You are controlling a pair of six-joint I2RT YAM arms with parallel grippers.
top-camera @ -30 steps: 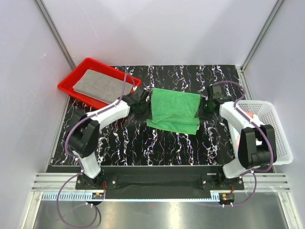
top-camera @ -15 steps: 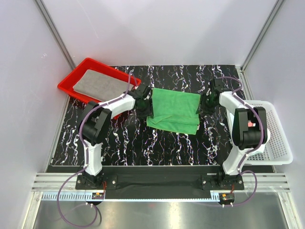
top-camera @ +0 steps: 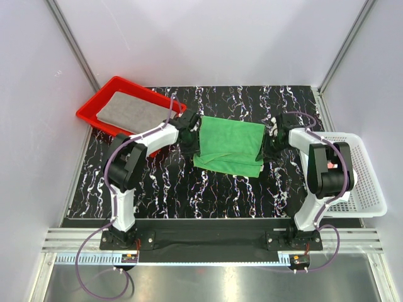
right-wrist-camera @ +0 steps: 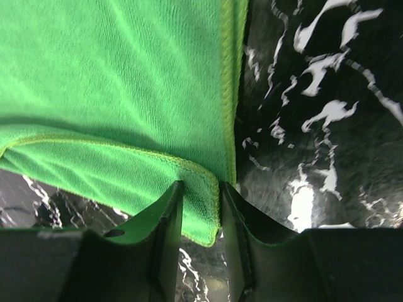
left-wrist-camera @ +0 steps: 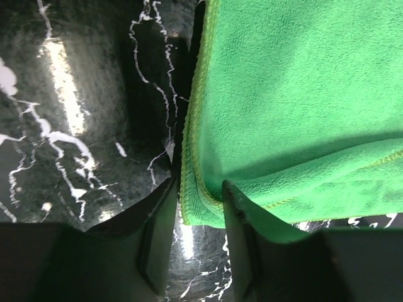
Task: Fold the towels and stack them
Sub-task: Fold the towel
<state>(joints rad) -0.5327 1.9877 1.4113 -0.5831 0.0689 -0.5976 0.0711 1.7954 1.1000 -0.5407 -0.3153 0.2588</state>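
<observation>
Moved: gaps either side of green towel (top-camera: 230, 141) have closed.
Left claw (left-wrist-camera: 198, 185): open around its left hem.
Right claw (right-wrist-camera: 201, 185): open around right hem; towel stretches between.

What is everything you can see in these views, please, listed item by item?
green towel: one, bright green, partly folded, at the centre of the table
grey towel: one, grey, lying flat inside the tray
tray: one, red, at the far left corner of the table
mesh basket: one, white, at the right edge of the table
table: one, black with white veining, under everything
left gripper: one, black, jaws around the green towel's left edge
right gripper: one, black, jaws around the green towel's right edge
</observation>
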